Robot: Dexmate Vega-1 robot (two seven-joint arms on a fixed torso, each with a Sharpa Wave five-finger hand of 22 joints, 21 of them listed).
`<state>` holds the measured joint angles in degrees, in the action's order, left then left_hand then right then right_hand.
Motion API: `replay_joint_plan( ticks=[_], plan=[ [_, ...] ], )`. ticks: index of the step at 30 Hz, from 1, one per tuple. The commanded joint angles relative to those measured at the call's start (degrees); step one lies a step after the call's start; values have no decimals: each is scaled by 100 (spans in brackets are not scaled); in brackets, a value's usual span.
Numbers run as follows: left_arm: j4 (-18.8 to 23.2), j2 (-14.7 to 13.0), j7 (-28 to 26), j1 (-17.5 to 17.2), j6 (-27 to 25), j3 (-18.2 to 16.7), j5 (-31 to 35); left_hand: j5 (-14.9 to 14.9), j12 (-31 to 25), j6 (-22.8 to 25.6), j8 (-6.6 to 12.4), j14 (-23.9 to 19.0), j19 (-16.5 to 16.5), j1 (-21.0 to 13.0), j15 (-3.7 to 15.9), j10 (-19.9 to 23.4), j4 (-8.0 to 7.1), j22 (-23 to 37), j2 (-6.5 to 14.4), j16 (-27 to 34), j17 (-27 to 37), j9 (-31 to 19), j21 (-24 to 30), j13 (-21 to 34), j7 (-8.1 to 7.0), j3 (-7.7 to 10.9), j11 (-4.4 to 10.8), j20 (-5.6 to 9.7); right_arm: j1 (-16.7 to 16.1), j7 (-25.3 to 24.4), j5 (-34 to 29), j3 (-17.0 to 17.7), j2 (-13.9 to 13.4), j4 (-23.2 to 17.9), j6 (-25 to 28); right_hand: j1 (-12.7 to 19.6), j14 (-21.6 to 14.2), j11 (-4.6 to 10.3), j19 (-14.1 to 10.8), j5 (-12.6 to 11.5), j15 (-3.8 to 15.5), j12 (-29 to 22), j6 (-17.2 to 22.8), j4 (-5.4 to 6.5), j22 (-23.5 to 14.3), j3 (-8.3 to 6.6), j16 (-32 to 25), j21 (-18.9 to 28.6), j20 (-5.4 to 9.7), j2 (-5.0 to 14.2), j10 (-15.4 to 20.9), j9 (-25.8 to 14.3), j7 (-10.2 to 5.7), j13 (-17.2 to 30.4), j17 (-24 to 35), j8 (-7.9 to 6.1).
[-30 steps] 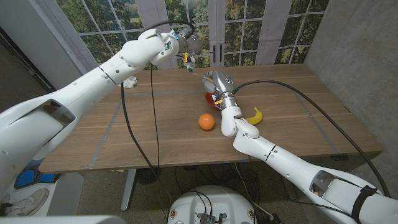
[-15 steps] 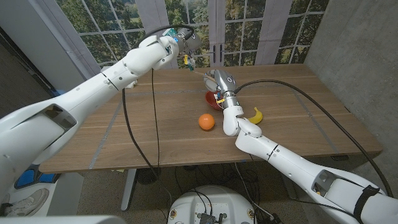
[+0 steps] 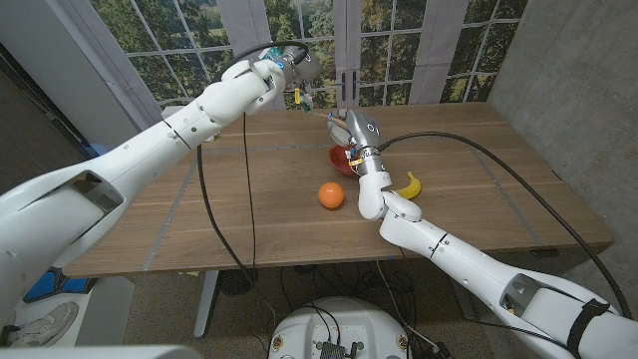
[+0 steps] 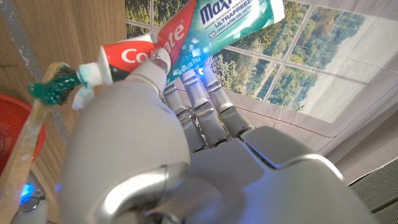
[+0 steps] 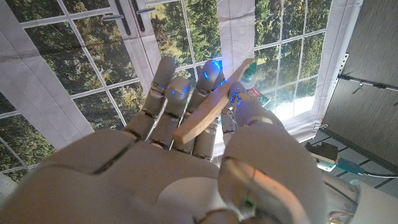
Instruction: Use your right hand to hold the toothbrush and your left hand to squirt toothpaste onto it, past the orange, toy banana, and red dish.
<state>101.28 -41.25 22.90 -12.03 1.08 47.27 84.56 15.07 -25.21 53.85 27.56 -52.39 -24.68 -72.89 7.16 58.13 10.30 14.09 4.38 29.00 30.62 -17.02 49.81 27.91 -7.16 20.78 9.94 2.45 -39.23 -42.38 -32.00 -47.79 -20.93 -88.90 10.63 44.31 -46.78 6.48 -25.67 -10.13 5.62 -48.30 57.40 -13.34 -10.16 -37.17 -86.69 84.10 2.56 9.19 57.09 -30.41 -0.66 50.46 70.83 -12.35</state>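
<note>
A: So what's each hand doing here?

B: Right hand [image 5: 186, 162] is raised over the surface [image 3: 249, 219] with its fingers and thumb clamped on the brush [image 5: 214, 106]. Wooden handle sticks out past the fingertips, bristle end away from the palm. Left hand [image 4: 161, 155] is up in the air too, squeezing the paste [image 4: 205, 28] between thumb and fingers, tube running across the fingertips.

A: How close are tube and brush?

B: In the left wrist view the white nozzle sits right at the green bristles of the brush [image 4: 53, 87]; looks like touching. From the head view the left hand [image 3: 284, 70] is just beyond and to the left of the right hand [image 3: 351, 130], with the brush reaching across between them.

A: And the other stuff?

B: Dish [image 3: 339, 160] lies right under the right hand, orange [image 3: 331, 195] on the near side of it by the forearm, banana [image 3: 409, 185] on the arm's right side. All sitting on the surface, neither hand touching them.
</note>
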Motion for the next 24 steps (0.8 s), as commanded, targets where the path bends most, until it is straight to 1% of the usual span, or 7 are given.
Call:
replay_joint_plan(
  ticks=[1,10,18,24],
  plan=[
    [52,7,-111,-125,-201,-109,-139,63,21,-9,-4,-69,38,-71,677,259,-31,8,11,-9,26,8,57,301,16,8,198,566,-16,-374,32,58,-18,278,-802,-40,18,416,20,-34,661,6,132,513,-13,-555,0,16,615,19,356,-9,-87,12,-2,-43],
    [123,115,-226,-301,-498,-336,-622,85,78,-38,-15,-70,65,-63,677,245,-36,-14,17,-38,55,22,117,284,13,10,199,557,-40,-239,-7,95,5,250,-679,-43,18,410,15,-34,660,24,118,514,-11,-557,7,15,606,20,370,1,-92,-28,-5,-36],
    [166,174,-123,-356,-644,-444,-1027,99,135,-51,-23,-46,87,-55,677,241,-38,-32,19,-73,69,39,164,251,14,8,200,556,-40,-110,-26,104,17,220,-505,-43,22,417,23,-30,659,39,114,514,-10,-561,18,10,599,25,368,11,-89,-57,-9,-33],
    [217,163,-140,-390,-791,-450,-1065,108,172,-68,-32,-45,98,-46,678,247,-41,-49,27,-102,71,53,207,232,31,5,201,547,-25,-56,-31,95,20,207,-455,-47,27,419,16,-26,659,39,121,518,-10,-564,29,11,594,28,371,21,-77,-61,-11,-33]
  ],
)
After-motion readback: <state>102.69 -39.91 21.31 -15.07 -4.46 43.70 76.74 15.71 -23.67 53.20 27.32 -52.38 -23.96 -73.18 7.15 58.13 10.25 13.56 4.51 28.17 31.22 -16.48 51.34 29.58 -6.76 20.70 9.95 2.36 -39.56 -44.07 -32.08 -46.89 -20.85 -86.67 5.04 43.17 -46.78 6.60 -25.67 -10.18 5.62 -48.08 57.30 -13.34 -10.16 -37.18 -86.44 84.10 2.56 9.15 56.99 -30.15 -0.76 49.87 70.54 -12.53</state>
